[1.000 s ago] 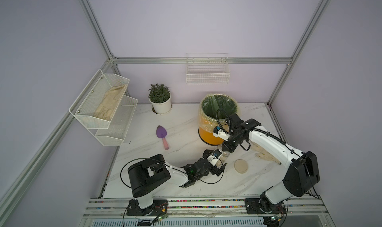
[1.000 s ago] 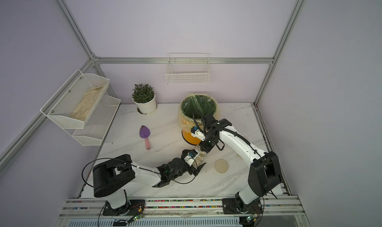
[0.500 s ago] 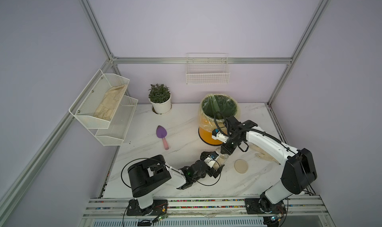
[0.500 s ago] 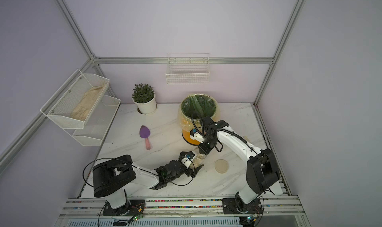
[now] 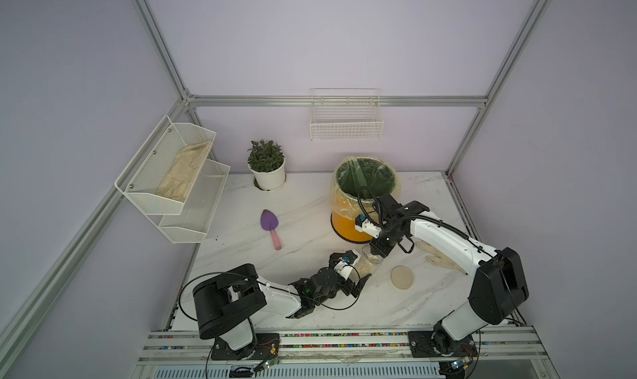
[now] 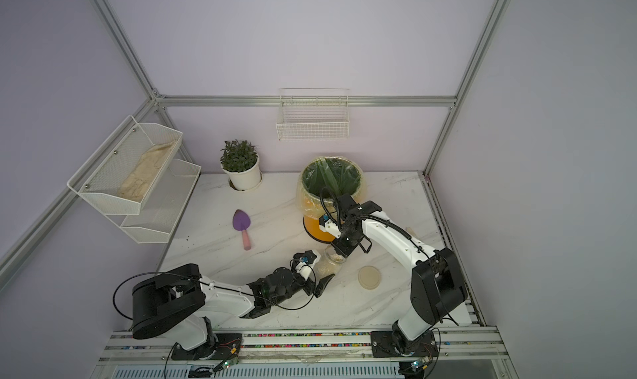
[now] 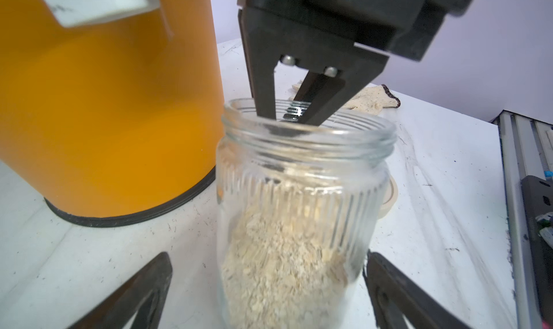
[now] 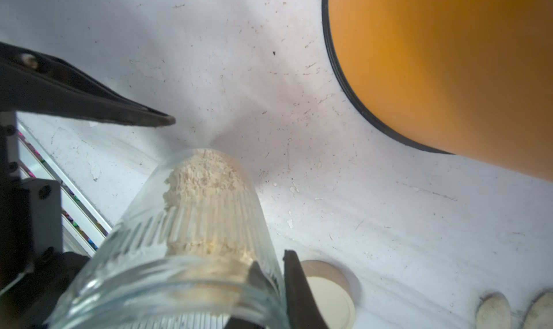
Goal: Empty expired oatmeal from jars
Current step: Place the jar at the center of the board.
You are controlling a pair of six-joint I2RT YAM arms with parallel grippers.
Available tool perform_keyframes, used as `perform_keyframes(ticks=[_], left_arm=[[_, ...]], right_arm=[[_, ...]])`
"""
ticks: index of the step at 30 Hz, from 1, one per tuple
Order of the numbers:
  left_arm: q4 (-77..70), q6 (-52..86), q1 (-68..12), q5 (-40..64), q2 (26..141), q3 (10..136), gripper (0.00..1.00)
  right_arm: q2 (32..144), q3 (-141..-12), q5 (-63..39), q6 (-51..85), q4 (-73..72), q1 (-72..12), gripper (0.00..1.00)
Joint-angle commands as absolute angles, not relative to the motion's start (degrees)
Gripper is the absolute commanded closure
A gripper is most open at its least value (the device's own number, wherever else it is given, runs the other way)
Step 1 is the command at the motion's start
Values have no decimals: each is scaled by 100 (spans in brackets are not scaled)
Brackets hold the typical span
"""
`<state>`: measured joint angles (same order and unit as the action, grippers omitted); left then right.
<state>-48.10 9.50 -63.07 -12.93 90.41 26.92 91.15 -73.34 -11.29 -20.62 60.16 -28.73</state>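
Your right gripper [image 7: 291, 119] pinches the rim of the open glass jar [image 7: 302, 210], one finger inside, likely to tip it into the orange bin [image 7: 104, 103] just beside it. Your left gripper [image 5: 356, 269] sits spread on either side of the jar's base. The oatmeal [image 7: 284, 267] is still inside.

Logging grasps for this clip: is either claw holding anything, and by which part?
Right claw pinches the jar by its rim, one finger inside. Left claw open, holding nothing.

The jar [image 5: 369, 259], with oatmeal [image 7: 284, 267] in it, is just before the bin [image 5: 348, 229], between my left gripper's [image 5: 354, 267] jaws, my right gripper [image 5: 377, 253] on its rim. On the table [image 5: 310, 215] the lid [image 5: 402, 277] lies right of it, the trowel [image 5: 270, 227] well left, the plant pot [image 5: 268, 180] behind.
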Motion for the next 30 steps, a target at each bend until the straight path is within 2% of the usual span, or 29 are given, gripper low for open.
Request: perform_keyframes(ticks=[1, 4, 8, 15, 21, 30], left_arm=[[-4424, 1265, -6311, -1145, 8526, 2618, 0], [-3876, 1490, -6319, -1216, 8149, 2673, 0], [-2190, 1631, -6324, -1447, 7518, 3369, 0], [-296, 1850, -6320, -1380, 7705, 4730, 0], [18, 1995, -6315, -1534, 7779, 5091, 0], [180, 2065, -6306, -1661, 7645, 5105, 0]], right_arm=[[8793, -7208, -965, -2055, 5882, -2909, 100], [8656, -7094, -805, -2052, 5807, -2910, 100], [8515, -7065, -541, -2023, 5750, -2989, 100], [8321, -7127, 57, -2003, 5758, -3243, 100], [8248, -6973, 751, -2149, 5704, -3547, 99], [8738, -7061, 759, -2118, 5755, -3796, 94]])
